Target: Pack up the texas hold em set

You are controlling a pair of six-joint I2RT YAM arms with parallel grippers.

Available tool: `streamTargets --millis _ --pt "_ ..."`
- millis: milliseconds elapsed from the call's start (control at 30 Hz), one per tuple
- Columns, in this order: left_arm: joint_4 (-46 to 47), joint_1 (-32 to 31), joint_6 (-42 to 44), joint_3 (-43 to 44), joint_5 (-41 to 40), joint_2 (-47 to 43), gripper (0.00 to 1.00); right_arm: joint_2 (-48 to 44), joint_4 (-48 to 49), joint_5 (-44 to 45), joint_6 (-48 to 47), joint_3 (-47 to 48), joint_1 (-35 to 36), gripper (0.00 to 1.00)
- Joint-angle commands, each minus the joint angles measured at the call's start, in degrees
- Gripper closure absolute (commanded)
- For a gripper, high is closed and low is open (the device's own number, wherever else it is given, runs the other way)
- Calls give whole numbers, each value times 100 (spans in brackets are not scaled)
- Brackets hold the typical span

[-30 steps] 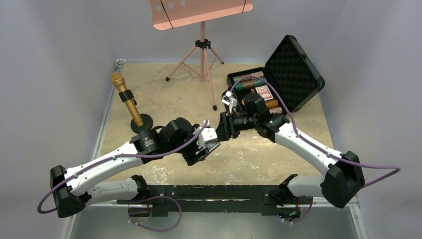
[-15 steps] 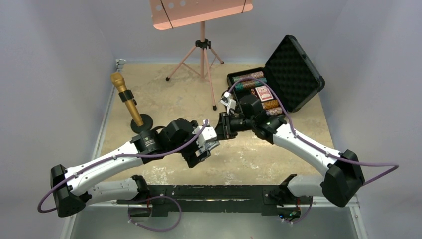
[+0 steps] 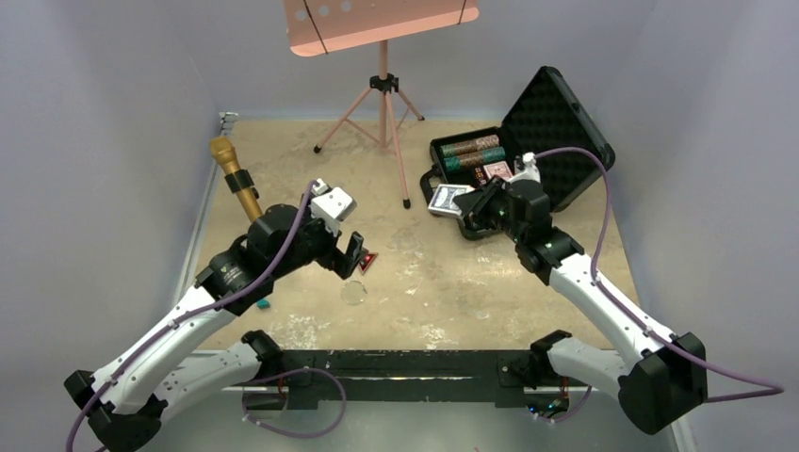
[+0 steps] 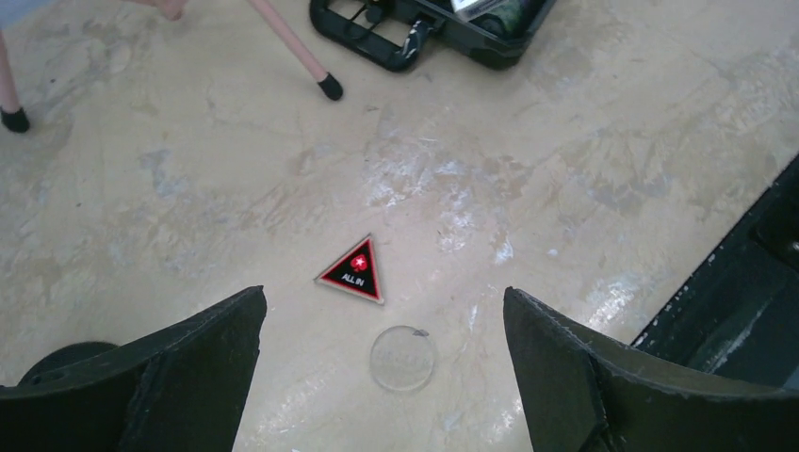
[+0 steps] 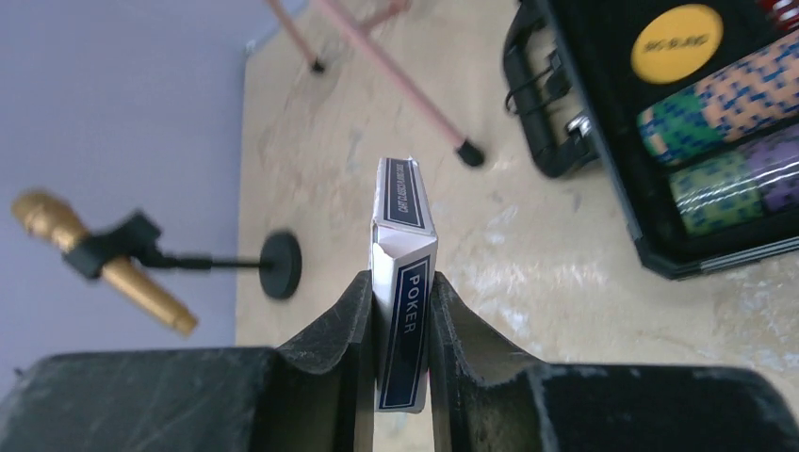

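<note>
Right gripper pinches the blue card deck edge-up — open black case with poker chips just to its right. Left gripper spread wide — triangular button flat on table under the gap.

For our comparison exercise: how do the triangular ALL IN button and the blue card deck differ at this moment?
The button lies flat on the table, ungripped; the deck is clamped in the right gripper. The button is a red-black triangle; the deck is a blue-and-white rectangular box. Both are outside the case.
</note>
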Motion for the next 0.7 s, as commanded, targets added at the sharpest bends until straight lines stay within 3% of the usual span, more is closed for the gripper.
streamTargets --millis 0,267,667 --pt "111 99 -416 149 -1006 241 0 26 1317 2139 1137 -166 -51 100" --pt "57 95 -569 186 -1373 430 0 1224 1585 3831 2537 204 -126 100" --pt "5 96 -510 215 -1575 317 0 2895 960 4648 3379 1149 -130 100"
